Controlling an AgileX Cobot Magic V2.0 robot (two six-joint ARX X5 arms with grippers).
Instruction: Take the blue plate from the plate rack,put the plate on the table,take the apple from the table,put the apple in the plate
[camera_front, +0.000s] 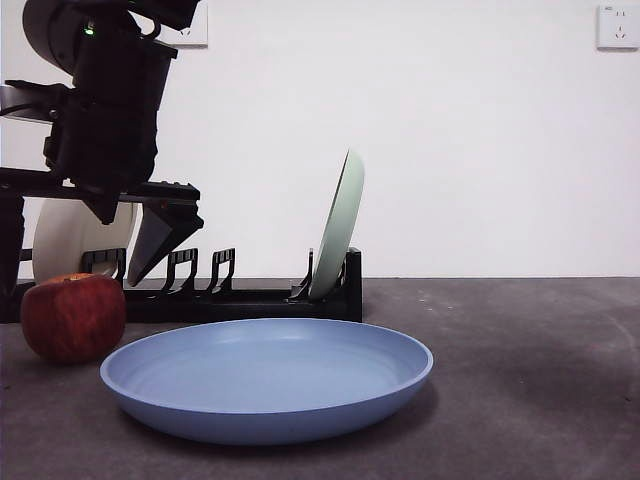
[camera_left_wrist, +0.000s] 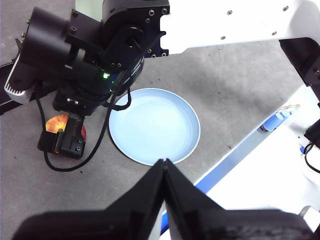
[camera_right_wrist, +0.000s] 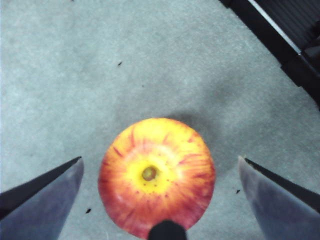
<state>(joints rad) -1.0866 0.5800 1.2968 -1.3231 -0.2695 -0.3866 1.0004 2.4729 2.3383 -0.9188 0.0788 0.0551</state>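
A: Left to right, front view. What's first?

B: The apple (camera_front: 73, 317), sitting on the table (camera_front: 540, 380) at the far left, just in front of the plate rack (camera_front: 240, 295). It's apart from the blue plate (camera_front: 266, 378), though close. Nothing is touching it yet.

A: And the dark arm above it?

B: That's the right gripper (camera_right_wrist: 160, 172), judging by its wrist cam: the apple (camera_right_wrist: 157, 177) sits centred between two jaws spread wide, stem hollow up, grey table (camera_right_wrist: 60, 75) all round. Jaws wide apart, holding nothing. Prob lined up that way so it can drop straight down and close on the fruit's widest part.

A: Behind the arm?

B: A cream-white plate (camera_front: 62, 240) stands in the rack's left end, partly hidden. Further right a pale green plate (camera_front: 338, 225) leans in a slot near the end post.

A: The blue one?

B: Flat on the table, front & centre, rim up, empty. The left wrist view shows it (camera_left_wrist: 154, 125) beside the right arm, so the plate step looks done; apple pickup is the step in hand.

A: Left gripper (camera_left_wrist: 164, 162)?

B: High and back, jaws pressed together, empty. Likely parked to keep clear of the right arm's path.
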